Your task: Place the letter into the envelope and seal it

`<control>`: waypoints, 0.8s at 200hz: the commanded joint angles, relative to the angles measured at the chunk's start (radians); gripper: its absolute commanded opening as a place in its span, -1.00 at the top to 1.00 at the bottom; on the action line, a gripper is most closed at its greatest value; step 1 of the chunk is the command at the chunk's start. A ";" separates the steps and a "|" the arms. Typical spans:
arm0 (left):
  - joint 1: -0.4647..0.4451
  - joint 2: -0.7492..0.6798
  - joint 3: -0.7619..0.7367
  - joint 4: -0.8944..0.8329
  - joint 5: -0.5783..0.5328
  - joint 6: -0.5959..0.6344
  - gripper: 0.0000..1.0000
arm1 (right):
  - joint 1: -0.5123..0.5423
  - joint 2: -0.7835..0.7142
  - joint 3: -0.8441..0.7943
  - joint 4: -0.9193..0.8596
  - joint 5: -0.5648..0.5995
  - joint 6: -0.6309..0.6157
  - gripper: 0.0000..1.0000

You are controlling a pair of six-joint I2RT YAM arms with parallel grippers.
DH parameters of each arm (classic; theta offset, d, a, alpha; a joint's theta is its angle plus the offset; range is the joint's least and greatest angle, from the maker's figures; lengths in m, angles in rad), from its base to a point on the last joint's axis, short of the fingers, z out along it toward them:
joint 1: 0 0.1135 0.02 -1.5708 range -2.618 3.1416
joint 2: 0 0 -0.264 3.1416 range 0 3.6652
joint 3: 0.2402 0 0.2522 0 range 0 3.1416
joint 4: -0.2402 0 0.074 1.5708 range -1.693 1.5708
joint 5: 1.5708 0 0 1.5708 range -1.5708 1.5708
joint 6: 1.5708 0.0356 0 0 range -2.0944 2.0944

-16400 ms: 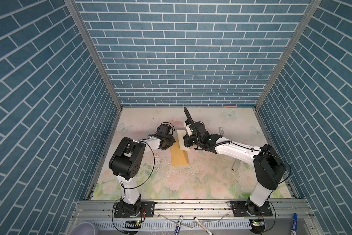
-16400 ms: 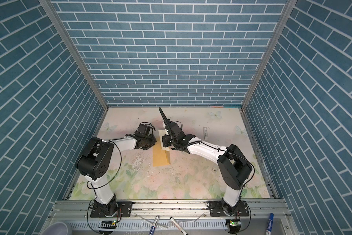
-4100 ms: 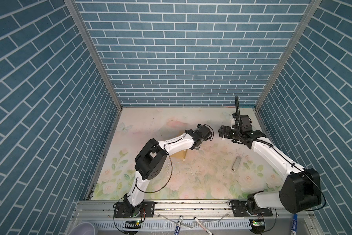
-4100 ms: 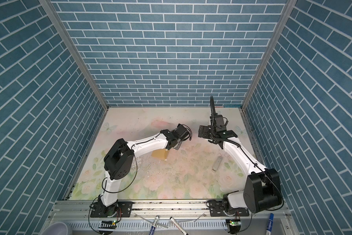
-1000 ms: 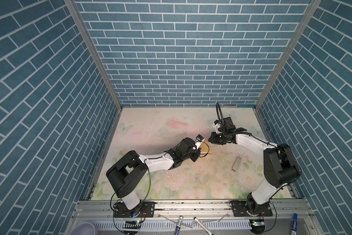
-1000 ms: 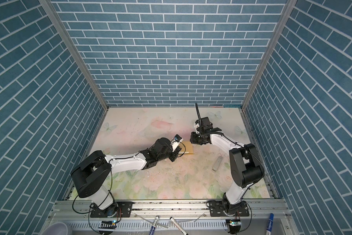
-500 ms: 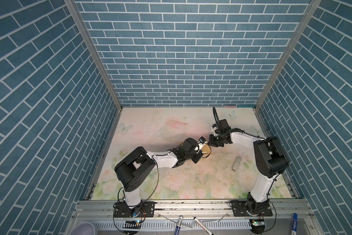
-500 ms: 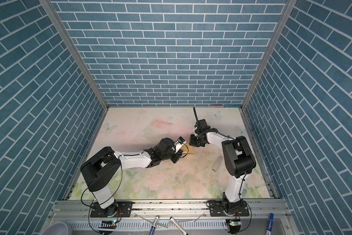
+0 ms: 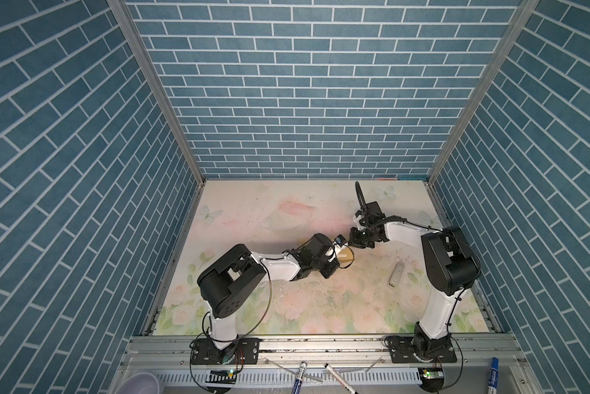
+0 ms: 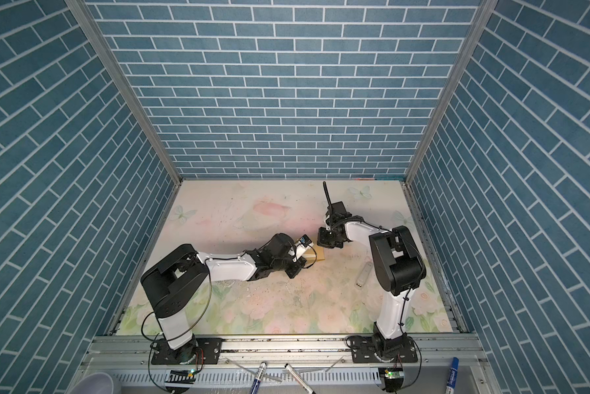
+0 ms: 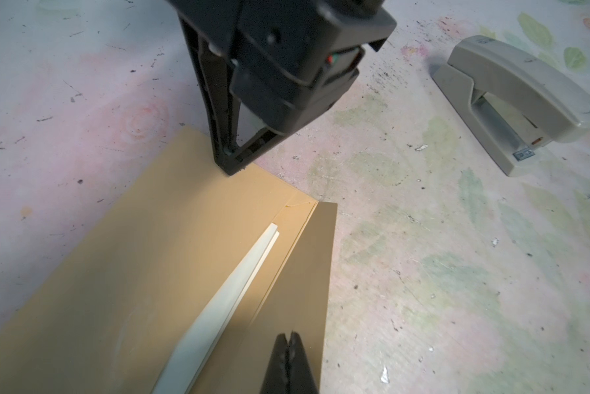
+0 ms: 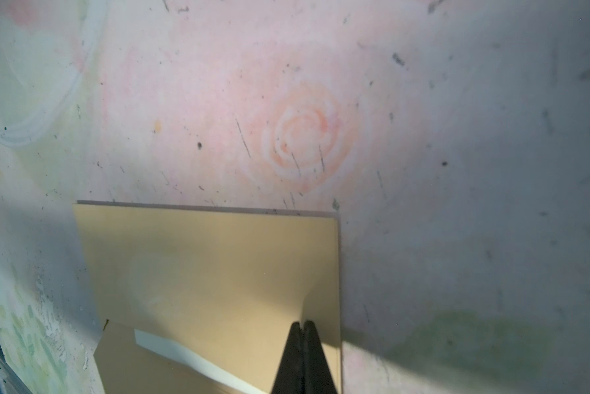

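Observation:
The golden-tan envelope (image 11: 116, 273) lies flat mid-table, mostly hidden under the two arm heads in both top views (image 9: 346, 262) (image 10: 317, 255). Its flap (image 11: 300, 273) stands partly raised, and the cream letter (image 11: 232, 293) shows as a pale strip inside the mouth (image 12: 184, 354). My left gripper (image 11: 289, 337) is shut, its tips over the flap. My right gripper (image 12: 303, 324) is shut, its tips on the envelope body near a corner, where the paper creases. From the left wrist view the right gripper (image 11: 232, 169) touches the envelope's far edge.
A beige stapler (image 11: 515, 99) lies on the floral mat right of the envelope (image 9: 396, 275) (image 10: 363, 274). Blue brick walls close in three sides. Markers (image 9: 298, 377) and a pale cup (image 9: 140, 383) sit beyond the front rail.
Over the last second both arms drew in over the envelope, the right elbow swinging left. In the last half second they hardly moved.

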State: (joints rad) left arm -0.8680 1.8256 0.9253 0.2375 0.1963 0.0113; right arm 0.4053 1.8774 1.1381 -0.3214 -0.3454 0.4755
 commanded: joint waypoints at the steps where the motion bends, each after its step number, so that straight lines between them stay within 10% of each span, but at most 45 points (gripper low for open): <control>1: 0.004 0.021 -0.008 -0.030 0.015 0.001 1.00 | 0.005 0.021 0.045 -0.008 -0.007 0.029 1.00; 160: -0.012 0.044 -0.002 -0.136 -0.062 0.053 1.00 | 0.004 0.034 0.053 -0.028 -0.012 0.026 1.00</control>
State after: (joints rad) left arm -0.8726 1.8462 0.9253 0.1444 0.1612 0.0414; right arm 0.4057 1.8893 1.1408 -0.3252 -0.3492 0.4755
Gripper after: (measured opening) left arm 0.045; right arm 0.044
